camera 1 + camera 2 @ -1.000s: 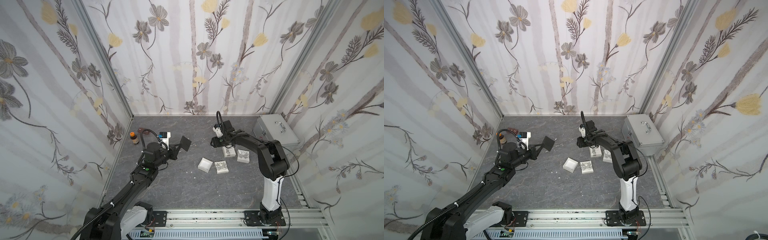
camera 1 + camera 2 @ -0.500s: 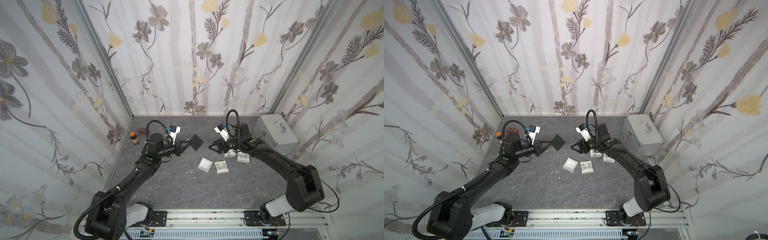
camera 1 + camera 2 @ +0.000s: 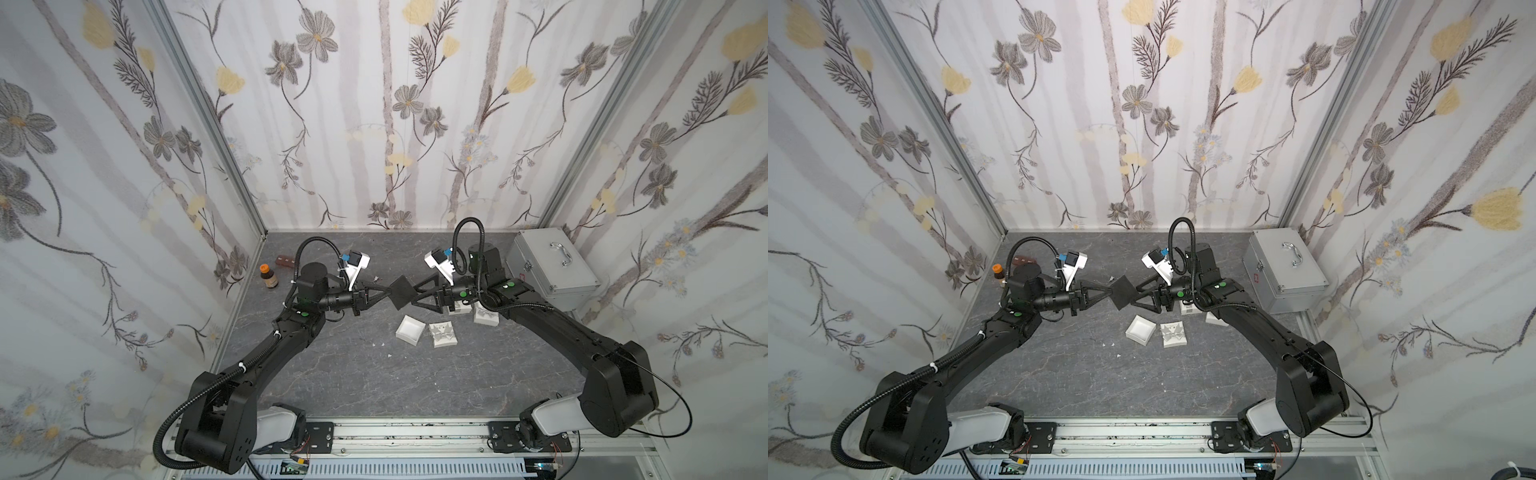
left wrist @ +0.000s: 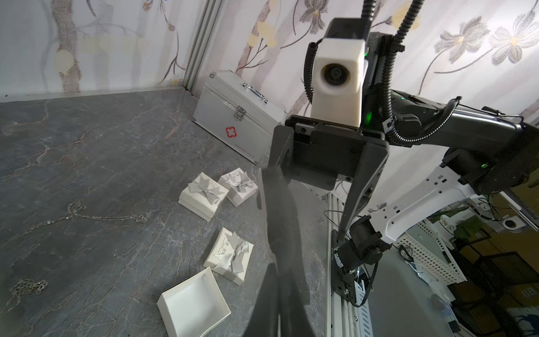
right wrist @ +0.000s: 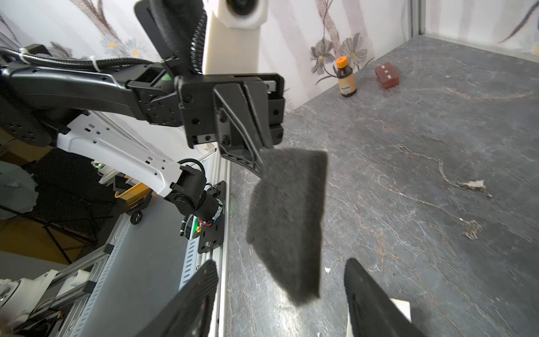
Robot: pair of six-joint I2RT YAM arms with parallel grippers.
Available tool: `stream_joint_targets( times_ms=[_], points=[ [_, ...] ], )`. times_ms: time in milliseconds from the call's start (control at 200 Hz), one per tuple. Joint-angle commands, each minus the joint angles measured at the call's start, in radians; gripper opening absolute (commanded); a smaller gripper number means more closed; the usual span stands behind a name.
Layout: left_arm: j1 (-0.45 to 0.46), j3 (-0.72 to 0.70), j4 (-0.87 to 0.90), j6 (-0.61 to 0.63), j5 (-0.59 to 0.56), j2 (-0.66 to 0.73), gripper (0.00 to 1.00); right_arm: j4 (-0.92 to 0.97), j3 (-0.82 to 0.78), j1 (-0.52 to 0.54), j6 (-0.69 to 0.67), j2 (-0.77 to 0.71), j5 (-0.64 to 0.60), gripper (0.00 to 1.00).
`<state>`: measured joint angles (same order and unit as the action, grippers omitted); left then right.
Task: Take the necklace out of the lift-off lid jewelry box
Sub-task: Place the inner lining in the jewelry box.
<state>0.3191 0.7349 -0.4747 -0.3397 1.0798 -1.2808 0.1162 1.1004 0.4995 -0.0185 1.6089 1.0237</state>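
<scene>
My left gripper (image 3: 388,291) is shut on a dark grey foam pad (image 3: 402,291), held in the air above the table's middle; the pad (image 4: 280,218) shows edge-on in the left wrist view. From the right, my right gripper (image 3: 413,296) stands open, and the pad's near corner (image 5: 291,221) hangs between its fingers (image 5: 204,291) without touching them. The open white jewelry box (image 3: 410,330) sits empty on the table, its bow-topped lid (image 3: 444,336) beside it. A thin silver necklace (image 4: 87,214) lies loose on the grey tabletop, as does a chain with a pendant (image 5: 472,185).
Two closed white bow boxes (image 4: 204,195) (image 4: 239,185) stand under the right arm. A silver case (image 3: 552,266) fills the back right corner. A brown bottle (image 3: 269,276) and a red-brown block (image 3: 286,261) sit at the back left. A small chain clump (image 4: 26,287) lies apart.
My left arm carried the foam pad right, toward the middle. My right arm swung away from the bow boxes to face the pad, and its jaws opened a little wider around the pad's corner.
</scene>
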Motion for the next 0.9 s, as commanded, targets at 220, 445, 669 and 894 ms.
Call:
stream_joint_targets(
  times_ms=[220,445,669,894],
  points=[
    [0.005,-0.006,-0.046,0.024,0.082,-0.007,0.00,-0.067,0.028,0.036,0.025,0.031,0.049,0.44],
    [0.005,-0.015,0.004,0.066,0.026,-0.003,0.26,-0.044,0.022,0.041,0.055,0.030,-0.064,0.13],
    [0.005,-0.102,0.037,0.082,-0.130,0.003,0.47,0.107,0.019,0.037,0.019,0.032,-0.232,0.02],
    [0.027,-0.177,0.147,0.125,-0.300,0.087,0.53,0.255,0.014,0.040,-0.005,0.092,-0.379,0.01]
  ],
)
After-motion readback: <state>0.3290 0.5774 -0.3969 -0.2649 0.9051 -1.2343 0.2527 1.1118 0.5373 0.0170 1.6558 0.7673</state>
